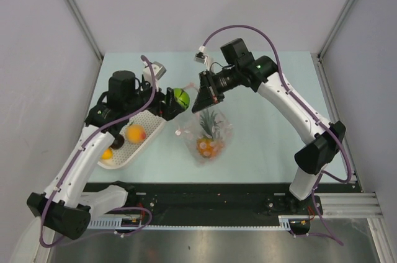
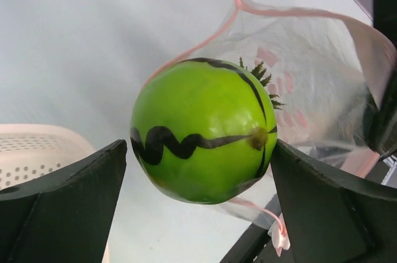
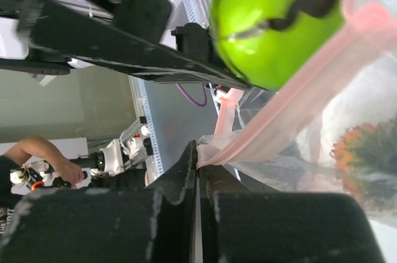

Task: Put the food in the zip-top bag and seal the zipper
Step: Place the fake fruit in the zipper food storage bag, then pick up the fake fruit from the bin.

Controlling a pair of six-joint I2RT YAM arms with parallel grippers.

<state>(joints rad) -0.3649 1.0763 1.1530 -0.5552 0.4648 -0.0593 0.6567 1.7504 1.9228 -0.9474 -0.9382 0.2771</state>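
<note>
My left gripper (image 1: pixel 179 99) is wide open, with the green ball (image 1: pixel 180 97) between its fingertips just left of the bag's mouth. In the left wrist view the green ball (image 2: pixel 205 129) with black wavy lines sits between the fingers (image 2: pixel 68 207), in front of the open zip-top bag (image 2: pixel 316 77) and its pink zipper strip (image 2: pixel 291 12). My right gripper (image 1: pixel 202 99) is shut on the bag's mouth edge and holds it lifted; the right wrist view shows its jaws (image 3: pixel 197 157) pinching the zipper (image 3: pixel 322 71). The orange pineapple (image 1: pixel 209 139) lies inside the bag (image 1: pixel 224 128).
A white perforated basket (image 1: pixel 147 134) stands at the left with an orange-yellow fruit (image 1: pixel 136 133) and another (image 1: pixel 107 153) in it, partly under my left arm. The zipper's small slider tab (image 1: pixel 178 131) hangs at the bag's left corner.
</note>
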